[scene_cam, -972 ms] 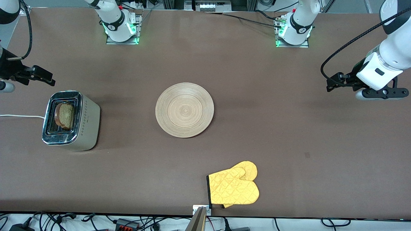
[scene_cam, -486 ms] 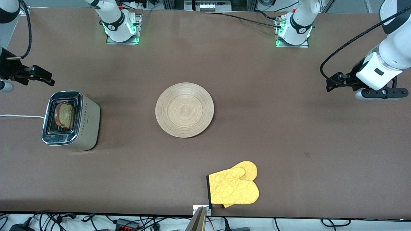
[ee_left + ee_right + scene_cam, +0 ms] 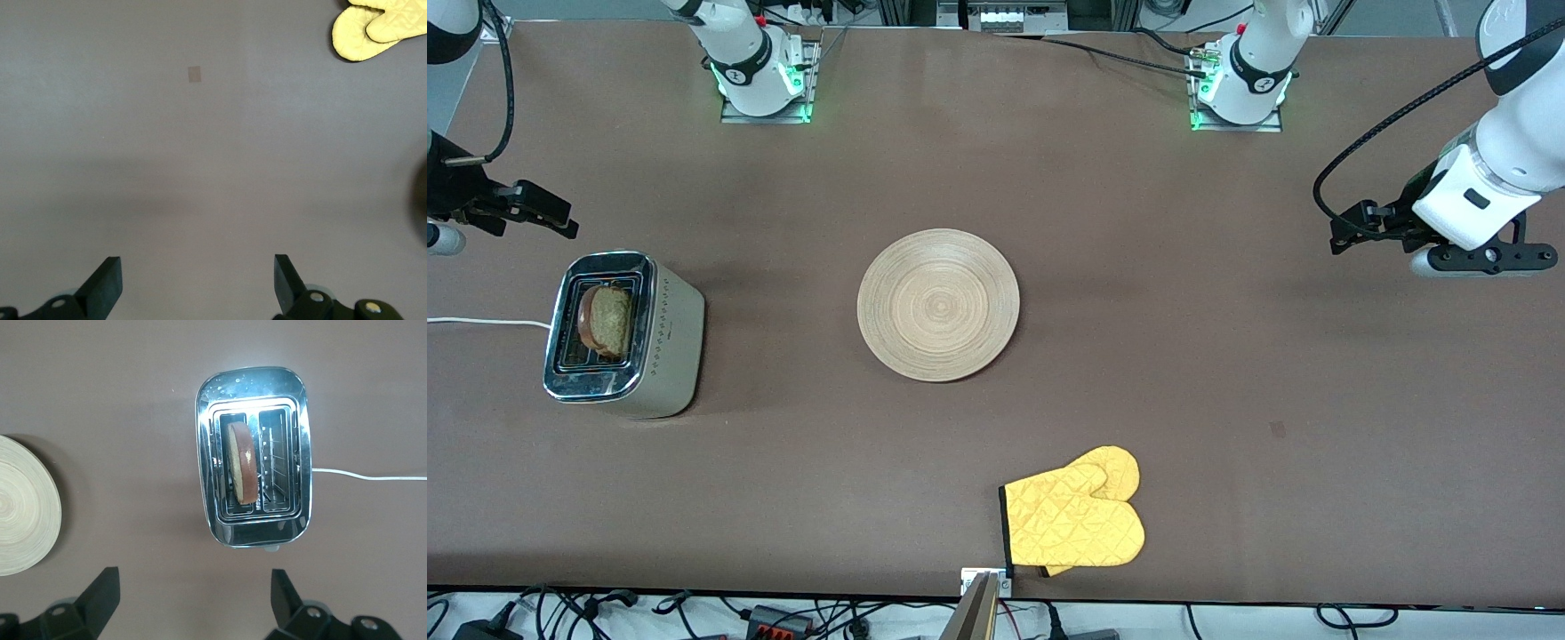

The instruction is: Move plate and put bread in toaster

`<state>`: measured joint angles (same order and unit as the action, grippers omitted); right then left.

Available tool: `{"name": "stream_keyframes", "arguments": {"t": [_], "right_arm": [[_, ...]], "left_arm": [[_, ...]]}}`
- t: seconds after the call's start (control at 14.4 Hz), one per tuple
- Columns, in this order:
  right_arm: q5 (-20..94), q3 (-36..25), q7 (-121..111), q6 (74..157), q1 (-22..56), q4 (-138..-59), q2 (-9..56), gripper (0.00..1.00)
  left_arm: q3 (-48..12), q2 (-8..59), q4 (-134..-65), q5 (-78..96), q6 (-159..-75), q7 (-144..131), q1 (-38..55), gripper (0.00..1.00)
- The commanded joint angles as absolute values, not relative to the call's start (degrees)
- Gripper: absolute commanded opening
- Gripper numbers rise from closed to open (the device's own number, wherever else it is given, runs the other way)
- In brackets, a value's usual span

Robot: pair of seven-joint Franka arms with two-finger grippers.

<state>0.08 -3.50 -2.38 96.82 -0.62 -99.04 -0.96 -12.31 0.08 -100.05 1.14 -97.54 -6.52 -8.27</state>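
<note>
The toaster [image 3: 678, 342] stands at the right arm's end of the table. The bread [image 3: 607, 320] stands upright in one of its slots. In the right wrist view the bread [image 3: 241, 461] fills one slot of the toaster [image 3: 253, 535] and the other slot is empty. The plate [image 3: 938, 305] lies bare at mid-table, and its edge shows in the right wrist view [image 3: 23, 513]. My right gripper [image 3: 547, 213] is open and empty over the table beside the toaster [image 3: 195, 600]. My left gripper [image 3: 1352, 231] is open and empty over bare table at the left arm's end [image 3: 198, 283].
A yellow oven mitt [image 3: 1076, 520] lies near the table's front edge, nearer to the front camera than the plate; it also shows in the left wrist view [image 3: 377, 27]. The toaster's white cord [image 3: 480, 322] runs off the table's end.
My right gripper has not moved. The left arm, plate, toaster and bread have not moved.
</note>
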Motion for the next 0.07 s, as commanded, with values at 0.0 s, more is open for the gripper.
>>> {"name": "stream_keyframes", "arguments": {"t": [0.0], "right_arm": [[-0.09, -3.08, -2.02, 97.03, -0.79, -100.11, -2.29, 1.00]], "left_arm": [[-12.66, -0.61, -100.28, 1.76, -97.73, -6.86, -8.61, 1.00]]}}
